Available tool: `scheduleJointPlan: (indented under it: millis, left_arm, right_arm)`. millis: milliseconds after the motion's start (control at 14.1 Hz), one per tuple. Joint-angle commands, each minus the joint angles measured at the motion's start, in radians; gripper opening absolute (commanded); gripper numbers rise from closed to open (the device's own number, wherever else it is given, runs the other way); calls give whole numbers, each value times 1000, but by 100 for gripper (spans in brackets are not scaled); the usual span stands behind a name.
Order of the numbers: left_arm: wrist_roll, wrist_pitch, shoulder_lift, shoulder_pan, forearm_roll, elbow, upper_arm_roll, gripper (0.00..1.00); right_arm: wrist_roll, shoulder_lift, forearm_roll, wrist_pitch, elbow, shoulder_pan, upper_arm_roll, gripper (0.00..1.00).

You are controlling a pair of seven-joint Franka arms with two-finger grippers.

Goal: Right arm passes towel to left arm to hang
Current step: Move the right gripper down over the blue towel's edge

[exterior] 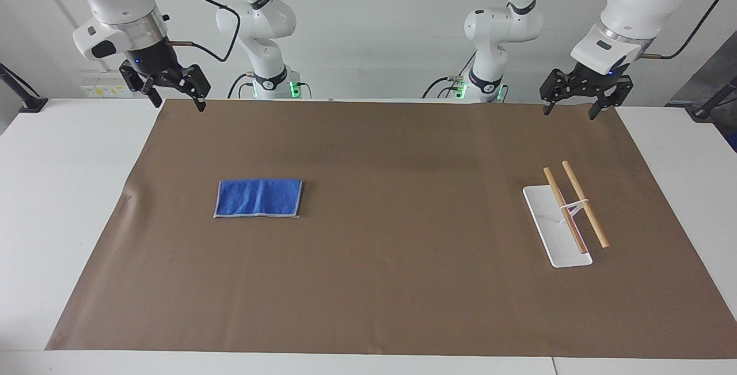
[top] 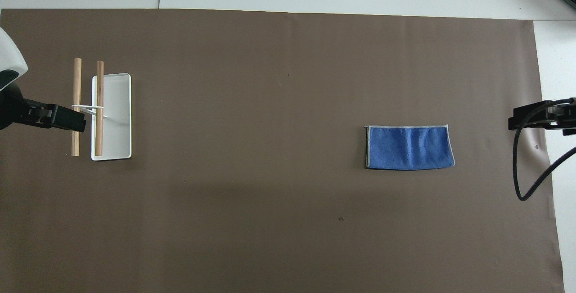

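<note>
The blue towel [exterior: 258, 197] lies flat and folded on the brown mat, toward the right arm's end of the table; it also shows in the overhead view [top: 409, 147]. My right gripper [exterior: 177, 104] is open and empty, raised over the mat's edge at the right arm's end, well apart from the towel. My left gripper [exterior: 569, 113] is open and empty, raised over the mat's edge at the left arm's end. A towel rack [exterior: 567, 213] with a white base and two wooden rods stands under and farther out than the left gripper; it also shows in the overhead view [top: 100, 108].
The large brown mat [exterior: 403, 260] covers most of the white table [exterior: 63, 190]. A black cable [top: 524, 171] hangs from the right arm over the mat's end. Two further arm bases stand at the robots' edge.
</note>
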Motion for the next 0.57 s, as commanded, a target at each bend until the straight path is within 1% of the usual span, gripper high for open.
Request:
scheduleJointPlan:
  millis: [0,212,283,495]
  left_arm:
    - [-7,-7,-26,15,20,-26,-10,100]
    - [-9,-7,-26,13,20,-26,-10,100]
    - [-7,-7,-26,13,20,-26,-10,100]
    - [-9,-7,-26,15,20,-26,-10,100]
  right_arm:
    - [11,-40,17,108,-98,13,6,100]
    - [12,-54,19,264,-262,51,7,100]
    - [12,-49,19,310,-297,57,6,100]
    - [15,-5,20,474,-412,77,9,100]
